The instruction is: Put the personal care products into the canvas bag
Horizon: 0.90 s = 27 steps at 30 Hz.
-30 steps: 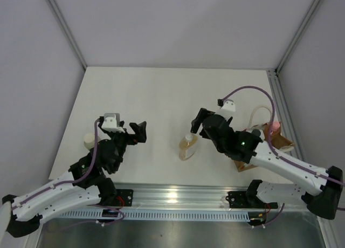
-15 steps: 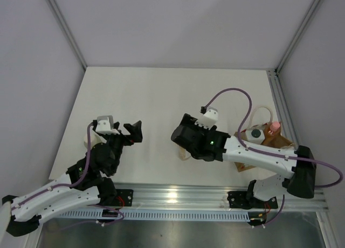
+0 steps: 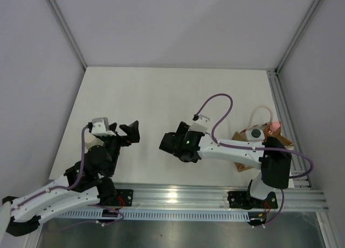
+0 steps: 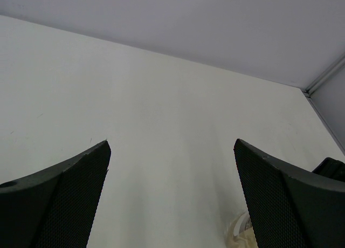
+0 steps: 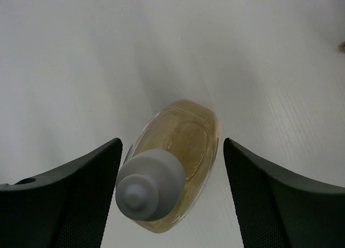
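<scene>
The slim amber bottle (image 5: 178, 151) with its white cap stands on the table between the spread fingers of my right gripper (image 5: 171, 145), which is open and around it without touching. In the top view my right gripper (image 3: 170, 145) hides this bottle. The canvas bag (image 3: 240, 136) lies at the right edge, with the black-capped clear bottle (image 3: 254, 133) and the pink-capped orange bottle (image 3: 274, 126) in it. The pale-green cylinder (image 3: 87, 143) stands beside my left arm, partly hidden. My left gripper (image 3: 131, 130) is open and empty, raised above the table.
The bag's cream handles (image 3: 259, 111) loop toward the back near the right rail (image 3: 280, 105). The left wrist view (image 4: 171, 144) shows bare table ahead and a sliver of the amber bottle (image 4: 240, 234) at the bottom right.
My right gripper has swung left from beside the bag and now sits over the amber bottle, straddling it. My left gripper has drifted slightly left.
</scene>
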{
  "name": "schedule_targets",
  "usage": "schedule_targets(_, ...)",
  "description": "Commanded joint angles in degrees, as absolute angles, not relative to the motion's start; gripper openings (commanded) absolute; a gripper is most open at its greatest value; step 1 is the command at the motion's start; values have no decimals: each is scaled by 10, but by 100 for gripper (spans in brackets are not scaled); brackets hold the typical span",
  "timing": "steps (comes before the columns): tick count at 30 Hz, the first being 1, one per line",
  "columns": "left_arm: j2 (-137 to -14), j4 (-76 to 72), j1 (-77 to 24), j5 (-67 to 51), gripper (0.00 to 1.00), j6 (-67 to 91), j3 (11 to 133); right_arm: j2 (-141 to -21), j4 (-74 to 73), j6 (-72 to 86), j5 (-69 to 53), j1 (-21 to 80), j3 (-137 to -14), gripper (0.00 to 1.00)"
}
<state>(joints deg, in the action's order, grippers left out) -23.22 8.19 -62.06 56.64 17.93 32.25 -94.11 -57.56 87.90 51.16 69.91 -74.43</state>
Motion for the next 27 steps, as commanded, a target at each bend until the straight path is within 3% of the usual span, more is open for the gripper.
schedule_targets(1,-222,64,-628,587,99,172,316,-954,-593,934,549,702,-768,79)
schedule_targets(11,-207,61,-635,593,99,171,309,-969,-548,895,534,698,-757,65)
schedule_targets(17,-205,60,-637,597,99,170,309,-967,-490,823,490,676,-728,51)
schedule_targets(22,-205,59,-638,597,99,170,309,-947,-445,758,490,674,-695,26)
schedule_targets(24,-203,59,-639,598,99,170,309,-942,-414,711,483,674,-689,7)
schedule_targets(27,-201,58,-638,599,99,170,308,-943,-405,679,488,674,-688,0)
